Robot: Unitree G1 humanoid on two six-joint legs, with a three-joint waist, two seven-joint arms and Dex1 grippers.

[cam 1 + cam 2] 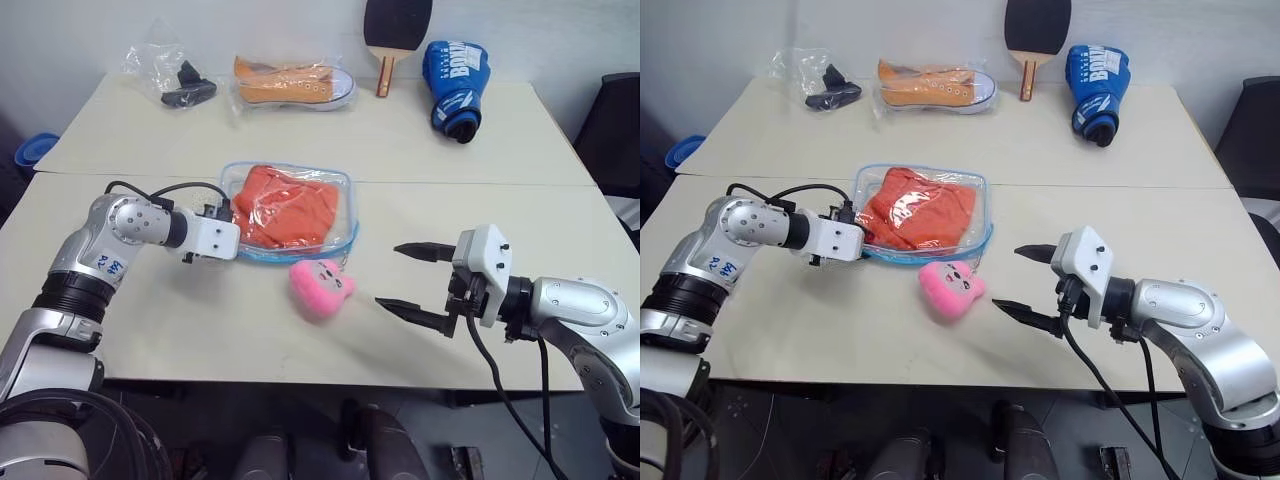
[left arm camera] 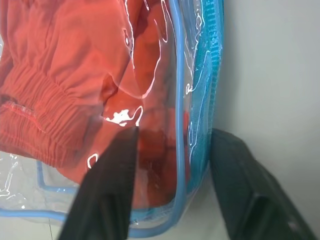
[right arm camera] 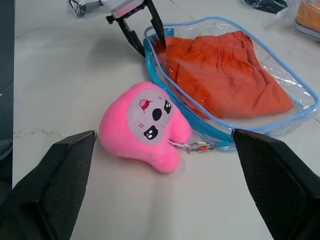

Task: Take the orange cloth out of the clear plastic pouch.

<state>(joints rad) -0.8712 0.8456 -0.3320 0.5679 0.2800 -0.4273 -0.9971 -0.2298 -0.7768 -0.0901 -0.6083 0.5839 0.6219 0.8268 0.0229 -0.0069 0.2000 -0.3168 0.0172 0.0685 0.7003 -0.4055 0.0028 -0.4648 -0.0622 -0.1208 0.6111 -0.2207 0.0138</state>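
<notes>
"BOXING" is read on the blue glove; the clear plastic pouch edge is straddled by the left gripper; the right gripper is held wide apart.

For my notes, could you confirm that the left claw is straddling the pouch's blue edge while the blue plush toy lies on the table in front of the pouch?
Not quite: the plush toy is pink, as the right wrist view shows. The rest holds: the left claw straddles the blue edge of the clear plastic pouch.
</notes>
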